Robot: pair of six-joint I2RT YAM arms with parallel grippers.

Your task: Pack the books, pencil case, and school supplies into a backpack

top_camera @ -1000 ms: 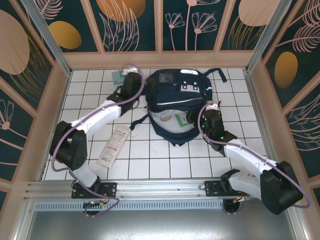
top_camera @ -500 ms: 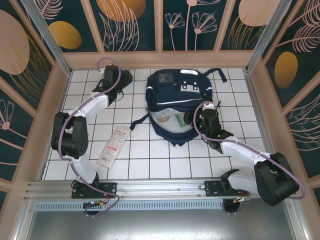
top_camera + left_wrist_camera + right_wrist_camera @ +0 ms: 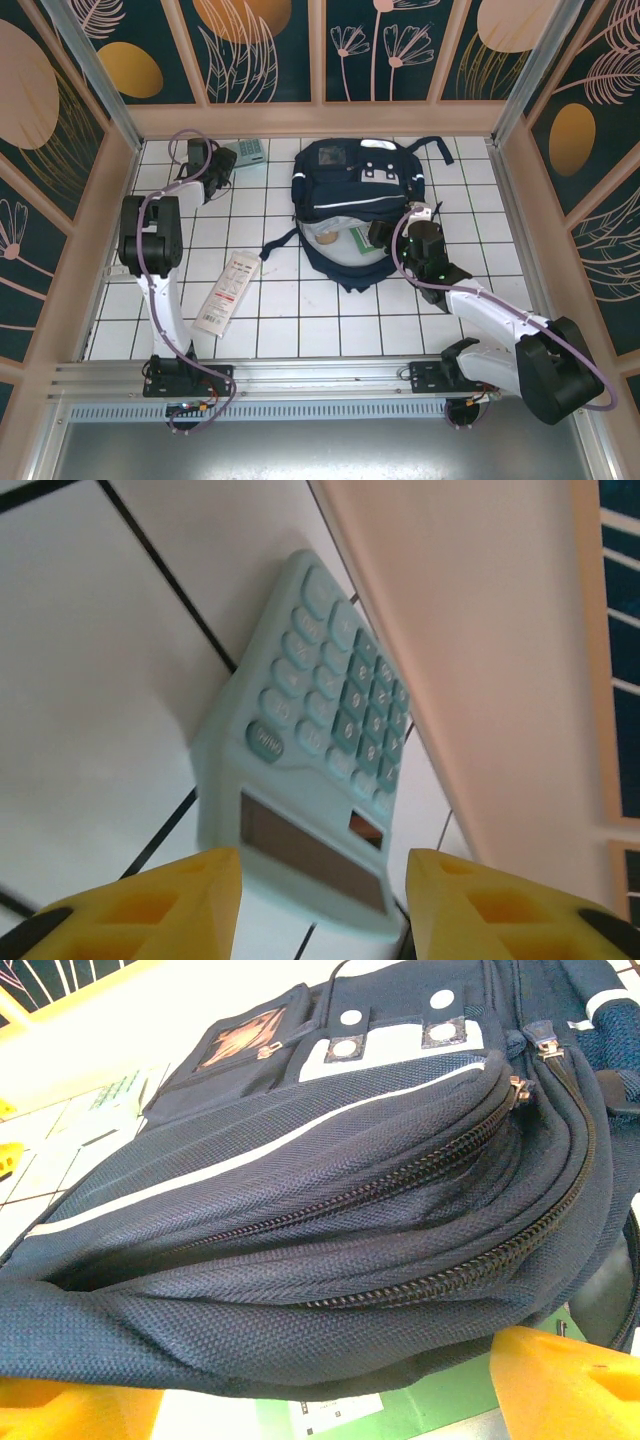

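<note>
Teal calculator (image 3: pixel 320 760) at far-left worktop (image 3: pixel 300 310) edge, left gripper (image 3: pixel 322 880) spread just short of it; navy backpack (image 3: pixel 330 1190) far-centre, right gripper (image 3: pixel 300 1390) spread at its open mouth.

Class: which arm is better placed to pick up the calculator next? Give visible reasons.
Left. The left tool is open and faces the calculator lying just ahead by the back wall. The right tool is at the backpack opening, farther away.

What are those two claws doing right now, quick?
Left gripper: open, empty, calculator just ahead.
Right gripper: open wide, holding nothing, against the backpack.
</note>
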